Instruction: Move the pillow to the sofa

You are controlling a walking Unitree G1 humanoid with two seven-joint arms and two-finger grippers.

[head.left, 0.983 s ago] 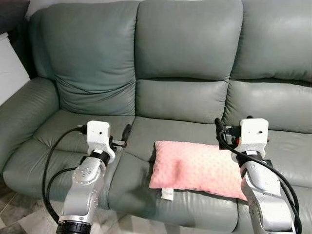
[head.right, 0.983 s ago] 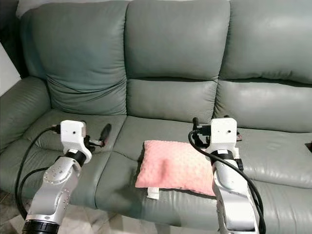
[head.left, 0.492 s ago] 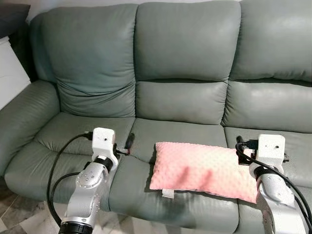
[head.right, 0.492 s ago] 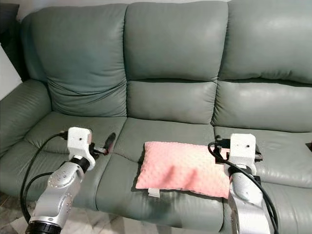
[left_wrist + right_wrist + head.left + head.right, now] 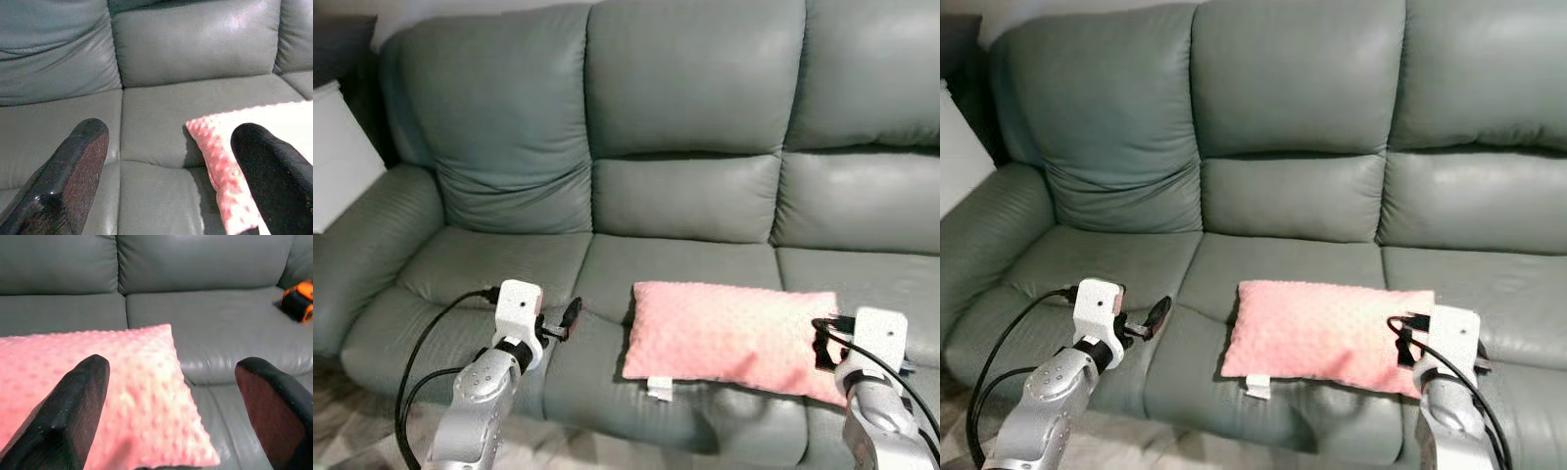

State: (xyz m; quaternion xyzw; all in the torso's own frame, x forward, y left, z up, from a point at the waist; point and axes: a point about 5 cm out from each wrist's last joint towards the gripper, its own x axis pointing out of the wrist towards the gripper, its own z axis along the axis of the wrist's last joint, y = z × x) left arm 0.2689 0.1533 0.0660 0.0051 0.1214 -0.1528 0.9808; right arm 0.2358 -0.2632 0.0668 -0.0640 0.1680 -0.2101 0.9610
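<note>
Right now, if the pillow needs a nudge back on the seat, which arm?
Right, probably. The right tool is open over the pillow's near corner, while the left tool, also open, sits beside its other end over the bare sofa seat.

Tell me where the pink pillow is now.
The pink pillow lies flat on the sofa's middle seat cushion, near its front edge, between both grippers.
</note>
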